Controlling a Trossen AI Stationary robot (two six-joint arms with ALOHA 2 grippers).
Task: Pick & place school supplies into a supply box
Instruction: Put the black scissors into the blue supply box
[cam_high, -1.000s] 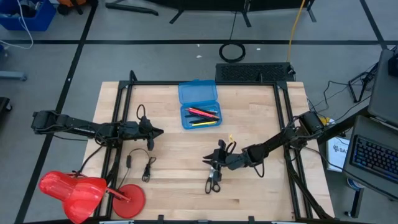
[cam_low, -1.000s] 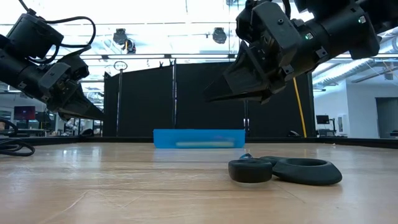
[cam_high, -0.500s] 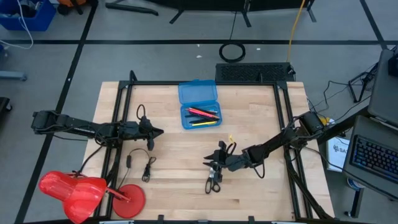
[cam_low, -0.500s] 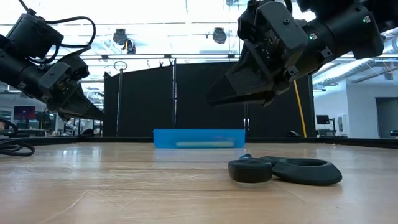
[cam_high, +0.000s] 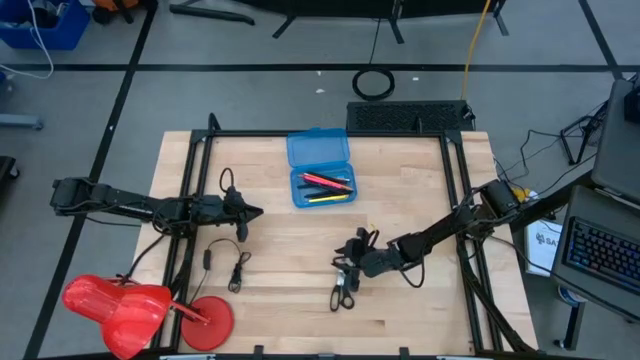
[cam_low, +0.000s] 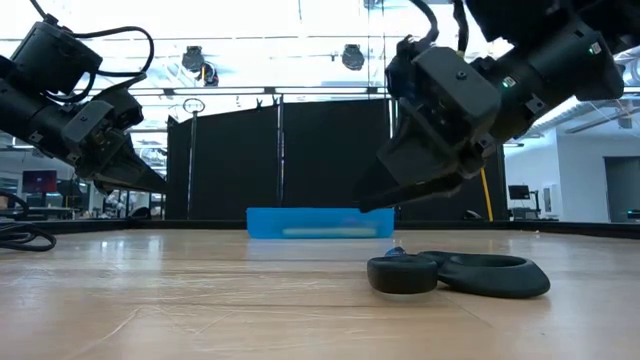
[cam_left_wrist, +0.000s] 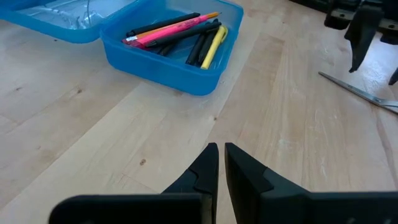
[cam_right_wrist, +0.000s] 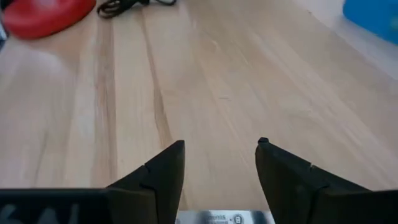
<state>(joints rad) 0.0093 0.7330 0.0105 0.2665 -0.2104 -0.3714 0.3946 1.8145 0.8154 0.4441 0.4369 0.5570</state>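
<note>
— Where are the scissors (cam_high: 343, 291)?
— Flat on the bench (cam_high: 280, 250) near its front edge, right gripper (cam_high: 347, 264) just above, fingers (cam_right_wrist: 163, 171) spread, holding nothing.
— Left gripper (cam_left_wrist: 221, 163)?
— Pinched together, empty, near the left edge.

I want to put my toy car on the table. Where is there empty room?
Bare wood lies between the blue supply box and the scissors, and at the table's near right corner. It is crowded by the scissors under the open right gripper, and near the left gripper, where a black cable lies.
</note>
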